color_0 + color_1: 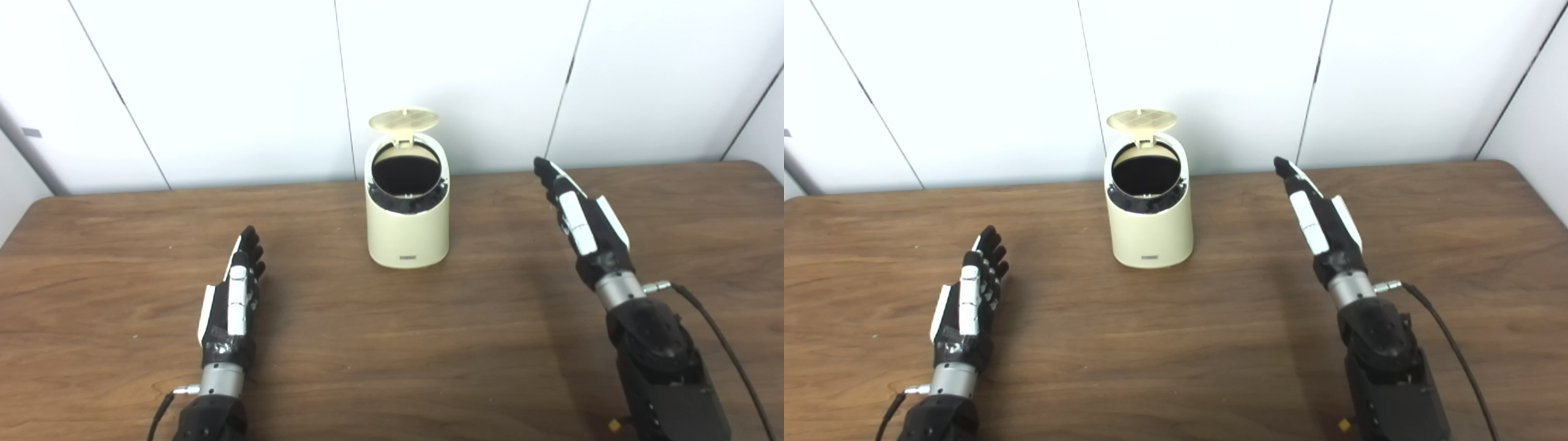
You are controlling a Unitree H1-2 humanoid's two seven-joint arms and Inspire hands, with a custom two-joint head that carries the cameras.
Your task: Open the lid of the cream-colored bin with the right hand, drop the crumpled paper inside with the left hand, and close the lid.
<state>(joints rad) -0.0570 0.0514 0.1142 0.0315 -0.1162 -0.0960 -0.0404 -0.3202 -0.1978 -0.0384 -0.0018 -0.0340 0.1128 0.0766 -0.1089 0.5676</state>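
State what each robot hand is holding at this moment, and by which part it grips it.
Nothing is held. The left hand and right hand are both open and empty above the table, apart from the bin, whose lid stands open.

The bin is cream all over, its raised lid a matching cream with a faint grid pattern on the underside. Inside, the opening shows black, ringed by a dark collar. The table is brown wood with streaky darker grain. The left hand and the right hand are black with white panels. At twelve o'clock the wall is white, crossed by thin dark seams.
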